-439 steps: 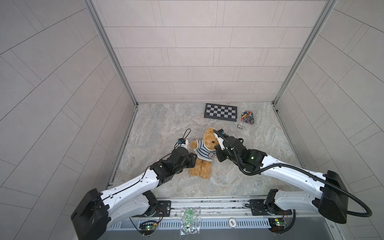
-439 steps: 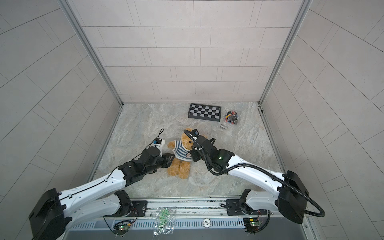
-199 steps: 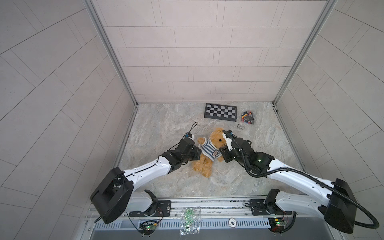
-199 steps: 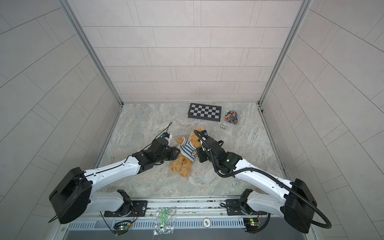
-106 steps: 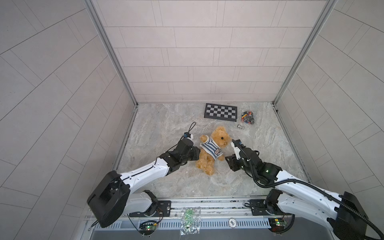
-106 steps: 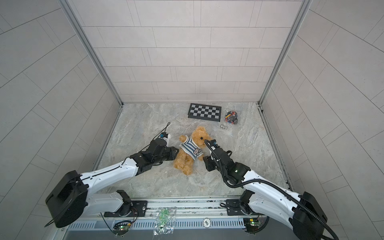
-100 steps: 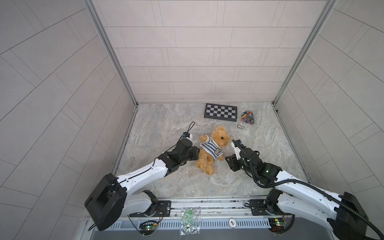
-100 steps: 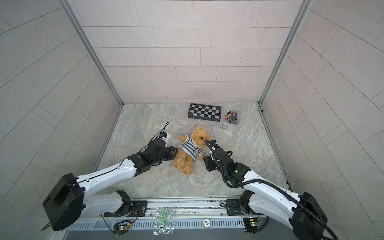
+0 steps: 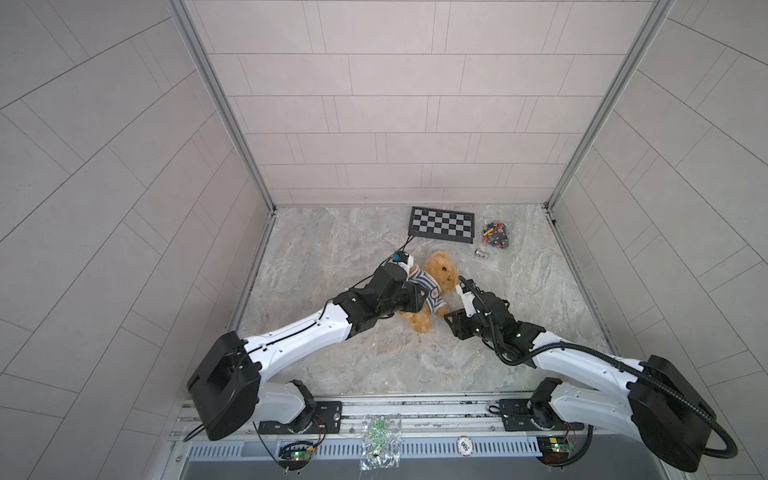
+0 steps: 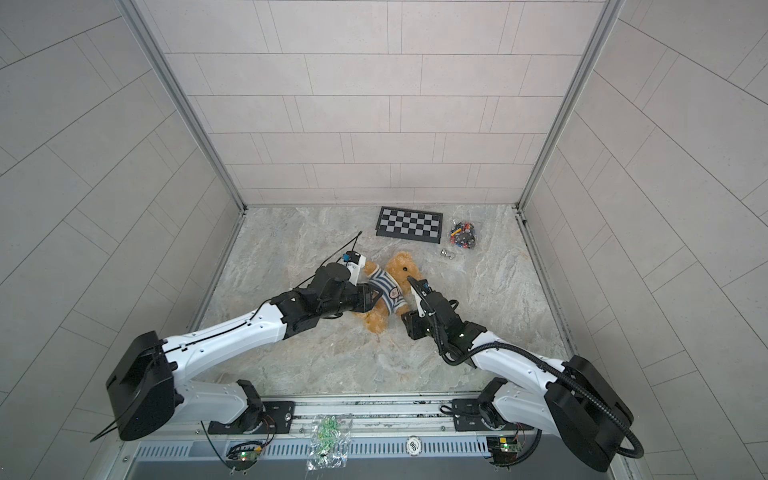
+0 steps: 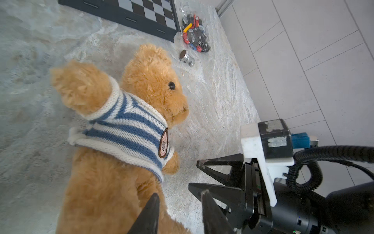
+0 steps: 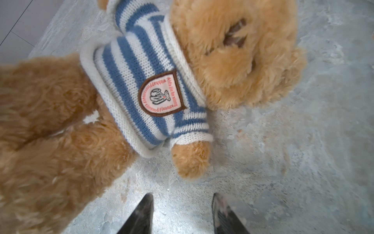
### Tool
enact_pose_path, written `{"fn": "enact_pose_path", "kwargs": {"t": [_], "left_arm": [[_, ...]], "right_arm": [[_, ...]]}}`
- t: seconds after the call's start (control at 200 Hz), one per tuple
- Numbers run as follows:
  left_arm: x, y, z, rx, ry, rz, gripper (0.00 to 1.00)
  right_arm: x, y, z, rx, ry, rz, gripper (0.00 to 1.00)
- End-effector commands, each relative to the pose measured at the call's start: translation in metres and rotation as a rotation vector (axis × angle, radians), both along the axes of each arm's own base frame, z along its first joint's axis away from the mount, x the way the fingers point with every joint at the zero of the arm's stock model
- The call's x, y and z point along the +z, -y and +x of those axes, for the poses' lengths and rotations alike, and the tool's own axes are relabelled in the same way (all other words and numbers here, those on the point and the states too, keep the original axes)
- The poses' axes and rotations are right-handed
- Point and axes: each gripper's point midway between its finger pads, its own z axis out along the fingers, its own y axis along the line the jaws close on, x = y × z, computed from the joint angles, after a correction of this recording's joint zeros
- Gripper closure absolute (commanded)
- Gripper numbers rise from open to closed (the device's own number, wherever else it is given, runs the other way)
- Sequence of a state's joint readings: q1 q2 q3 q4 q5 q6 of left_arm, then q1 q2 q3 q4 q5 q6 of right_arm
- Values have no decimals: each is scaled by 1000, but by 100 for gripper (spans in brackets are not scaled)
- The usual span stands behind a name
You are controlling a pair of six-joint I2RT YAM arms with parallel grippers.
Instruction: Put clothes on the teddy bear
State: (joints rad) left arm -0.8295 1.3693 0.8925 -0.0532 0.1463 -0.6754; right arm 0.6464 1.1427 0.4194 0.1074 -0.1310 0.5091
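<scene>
The teddy bear (image 9: pixel 442 270) (image 10: pixel 405 266) lies on its back mid-floor, head toward the back wall. It wears a blue-and-white striped sweater (image 9: pixel 426 286) (image 12: pixel 141 66) with both arms through the sleeves. In the left wrist view the teddy bear (image 11: pixel 153 81) fills the middle. My left gripper (image 9: pixel 417 300) (image 11: pixel 180 196) hovers open over the bear's lower body, one finger above the fur and nothing pinched. Open too, my right gripper (image 9: pixel 451 323) (image 12: pixel 182 197) sits just off the bear's sleeved paw, only bare floor between its fingers.
A checkerboard (image 9: pixel 441 224) lies by the back wall, with a bag of small colourful parts (image 9: pixel 494 237) and a small metal cylinder (image 9: pixel 481 252) to its right. Tiled walls close in the floor on three sides. A clear bag (image 9: pixel 380 440) rests on the front rail.
The right gripper has let go near the bear's head and drawn back toward the front. The bear has settled flat on the floor. The left jaws have widened a little.
</scene>
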Motion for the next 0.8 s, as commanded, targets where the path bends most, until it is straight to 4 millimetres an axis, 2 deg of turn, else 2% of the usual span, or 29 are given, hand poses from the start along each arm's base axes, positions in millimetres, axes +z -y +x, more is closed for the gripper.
{"fn": "enact_pose_path", "kwargs": {"t": [0.0, 0.265, 0.466, 0.541, 0.671, 0.796], "left_arm": [[-9, 0, 6, 3, -16, 52, 62], [-33, -9, 12, 29, -47, 111, 63], [-44, -20, 13, 55, -72, 98, 64], [-49, -25, 13, 65, -81, 106, 64], [-58, -33, 12, 82, -101, 97, 64], [-63, -40, 10, 93, -107, 98, 64]], "right_arm": [[-1, -4, 8, -12, 5, 38, 52], [-15, -11, 18, -14, -22, 23, 54], [-24, -20, 28, -12, -59, 45, 57], [-27, -23, 30, -4, -74, 47, 63], [-31, -31, 32, 23, -99, 54, 81], [-24, -36, 33, 58, -86, 51, 95]]}}
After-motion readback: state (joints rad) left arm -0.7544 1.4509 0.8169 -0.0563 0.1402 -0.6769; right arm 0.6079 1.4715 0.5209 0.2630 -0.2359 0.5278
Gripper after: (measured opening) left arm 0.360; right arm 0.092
